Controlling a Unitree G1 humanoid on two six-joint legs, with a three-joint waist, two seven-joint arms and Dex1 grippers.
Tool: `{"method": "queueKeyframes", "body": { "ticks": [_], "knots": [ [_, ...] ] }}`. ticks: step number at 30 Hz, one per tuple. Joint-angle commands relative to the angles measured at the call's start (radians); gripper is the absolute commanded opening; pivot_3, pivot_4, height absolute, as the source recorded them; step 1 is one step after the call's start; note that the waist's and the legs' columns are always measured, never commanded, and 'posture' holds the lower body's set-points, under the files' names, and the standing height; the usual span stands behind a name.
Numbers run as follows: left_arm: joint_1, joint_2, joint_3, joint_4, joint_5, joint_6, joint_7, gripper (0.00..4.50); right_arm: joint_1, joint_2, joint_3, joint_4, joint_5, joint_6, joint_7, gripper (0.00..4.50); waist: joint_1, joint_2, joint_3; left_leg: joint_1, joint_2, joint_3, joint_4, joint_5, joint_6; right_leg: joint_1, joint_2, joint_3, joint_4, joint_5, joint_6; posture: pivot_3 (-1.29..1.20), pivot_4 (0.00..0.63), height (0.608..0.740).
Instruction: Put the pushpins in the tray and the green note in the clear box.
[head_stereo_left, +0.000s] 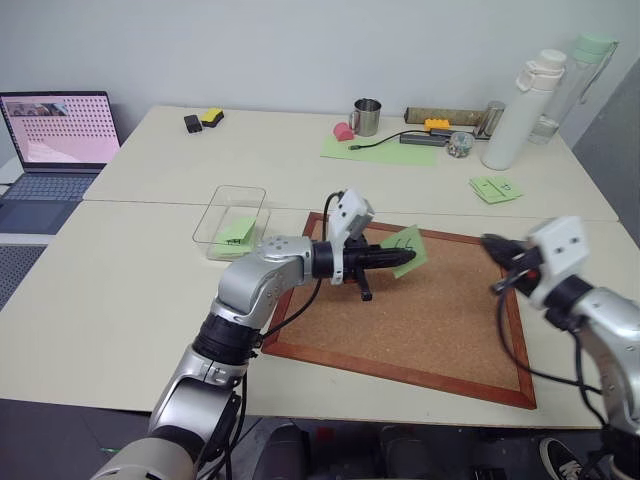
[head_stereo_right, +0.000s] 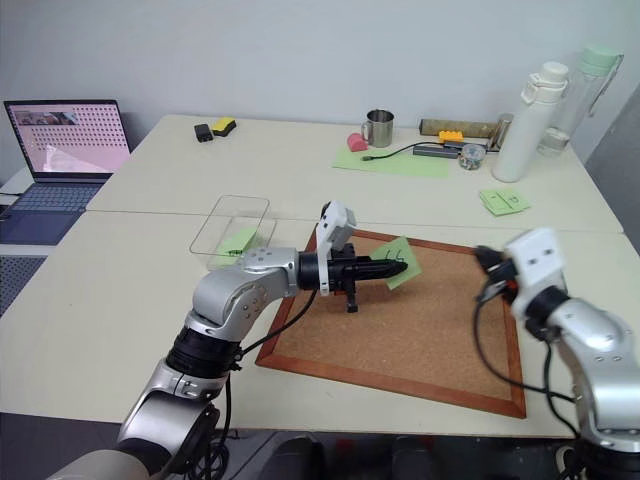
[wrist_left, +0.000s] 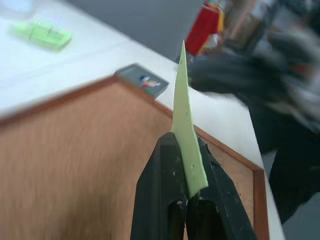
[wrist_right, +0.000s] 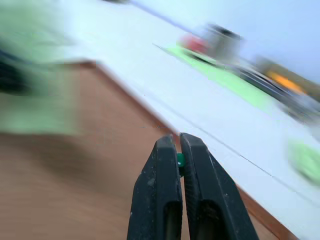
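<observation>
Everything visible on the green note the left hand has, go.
The small light-green square paper note has a black handwritten squiggle on its face. It is pinched by one edge between the shut black fingers of the left hand, lifted off the cork board with the reddish wooden frame and hanging above it. The left wrist view shows it edge-on, thin and slightly curved. Nothing else touches it.

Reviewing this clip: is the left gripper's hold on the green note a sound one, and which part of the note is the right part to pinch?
Seems sound. The left gripper is shut on the green note, pinching one edge so the thin sheet stands free above the cork board. Paper offers only its two flat faces, so an edge-on pinch across them suits it.
</observation>
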Motion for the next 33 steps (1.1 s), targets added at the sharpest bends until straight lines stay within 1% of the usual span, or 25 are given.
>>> {"method": "queueKeyframes", "body": {
  "ticks": [1, 4, 8, 11, 14, 16, 17, 19, 21, 29, 30, 33],
  "knots": [
    [-0.018, -0.004, -0.136, -0.002, 0.156, -0.207, -0.039, 0.04, -0.074, -0.042, -0.100, 0.208, 0.018, 0.033, -0.035, 0.00, -0.001, 0.000, 0.000, 0.001, 0.000, 0.001, -0.001, 0.000, 0.000, 0.000, 0.000, 0.001, 0.000, 0.000, 0.000, 0.00, 0.150, 0.740],
    [-0.040, -0.044, -0.209, 0.046, 0.256, -0.330, -0.022, 0.04, -0.190, -0.062, -0.104, 0.432, 0.029, 0.036, -0.033, 0.00, -0.012, 0.001, 0.000, 0.002, -0.002, 0.004, -0.002, 0.000, 0.000, -0.001, 0.003, 0.004, 0.000, 0.000, 0.000, 0.00, 0.150, 0.740],
    [-0.027, -0.086, -0.246, 0.099, 0.330, -0.409, 0.015, 0.04, -0.320, -0.068, -0.101, 0.649, 0.049, 0.017, -0.016, 0.00, -0.014, 0.003, 0.001, 0.002, -0.002, 0.005, -0.002, 0.000, 0.000, -0.001, 0.003, 0.006, 0.000, 0.000, 0.000, 0.00, 0.150, 0.740],
    [-0.007, -0.109, -0.258, 0.096, 0.356, -0.420, 0.031, 0.04, -0.402, -0.071, -0.091, 0.789, 0.057, -0.011, -0.001, 0.00, -0.016, 0.005, 0.000, 0.003, -0.002, 0.007, -0.002, 0.000, 0.001, -0.001, 0.003, 0.007, 0.000, 0.000, 0.000, 0.00, 0.150, 0.740],
    [0.010, -0.126, -0.247, 0.071, 0.353, -0.387, 0.041, 0.04, -0.448, -0.079, -0.078, 0.884, 0.049, -0.031, 0.003, 0.00, -0.014, 0.005, 0.000, 0.003, 0.000, 0.007, -0.002, 0.000, 0.001, -0.001, 0.003, 0.007, 0.000, 0.000, 0.000, 0.00, 0.150, 0.740],
    [0.021, -0.124, -0.241, 0.050, 0.349, -0.366, 0.037, 0.00, -0.459, -0.085, -0.075, 0.927, 0.042, -0.036, -0.004, 0.51, -0.013, 0.005, 0.000, 0.002, 0.001, 0.007, -0.002, 0.000, 0.001, -0.001, 0.003, 0.007, 0.000, 0.000, 0.000, 0.00, 0.150, 0.740],
    [0.028, -0.119, -0.237, 0.039, 0.346, -0.356, 0.035, 0.00, -0.460, -0.087, -0.075, 0.937, 0.044, -0.039, 0.001, 0.60, -0.012, 0.005, 0.000, 0.002, 0.001, 0.007, -0.002, 0.000, 0.001, -0.001, 0.002, 0.007, 0.000, 0.000, 0.000, 0.00, 0.150, 0.740],
    [0.038, -0.109, -0.229, 0.023, 0.342, -0.341, 0.032, 0.00, -0.463, -0.090, -0.077, 0.946, 0.051, -0.044, 0.007, 1.03, -0.011, 0.005, 0.000, 0.002, 0.001, 0.006, -0.002, 0.000, 0.001, -0.001, 0.002, 0.006, 0.000, 0.000, 0.000, 0.00, 0.150, 0.740],
    [0.043, -0.102, -0.221, 0.019, 0.345, -0.335, 0.032, 0.00, -0.462, -0.096, -0.074, 0.950, 0.051, -0.052, 0.012, 1.34, -0.011, 0.005, 0.000, 0.002, 0.001, 0.007, -0.002, 0.000, 0.001, -0.001, 0.001, 0.007, 0.000, 0.000, 0.000, 0.00, 0.150, 0.740],
    [0.031, -0.106, -0.201, 0.045, 0.348, -0.337, 0.029, 0.00, -0.450, -0.115, -0.074, 0.949, 0.049, -0.080, 0.011, 1.34, -0.012, 0.006, 0.000, 0.002, 0.001, 0.006, -0.002, 0.000, 0.001, -0.001, 0.002, 0.006, 0.000, 0.000, 0.000, 0.00, 0.150, 0.740],
    [0.031, -0.109, -0.194, 0.046, 0.342, -0.331, 0.031, 0.00, -0.436, -0.120, -0.070, 0.919, 0.047, -0.091, 0.022, 1.34, -0.012, 0.006, 0.000, 0.002, 0.001, 0.006, -0.002, 0.000, 0.001, -0.001, 0.002, 0.006, 0.000, 0.000, 0.000, 0.00, 0.150, 0.740],
    [0.020, -0.117, -0.095, 0.041, 0.284, -0.255, 0.076, 0.00, -0.309, -0.128, -0.030, 0.636, 0.102, -0.063, 0.129, 1.34, -0.009, 0.006, 0.000, 0.002, 0.001, 0.006, -0.002, 0.000, 0.001, -0.001, 0.001, 0.006, 0.000, 0.000, 0.000, 0.00, 0.150, 0.740]
  ]
}}
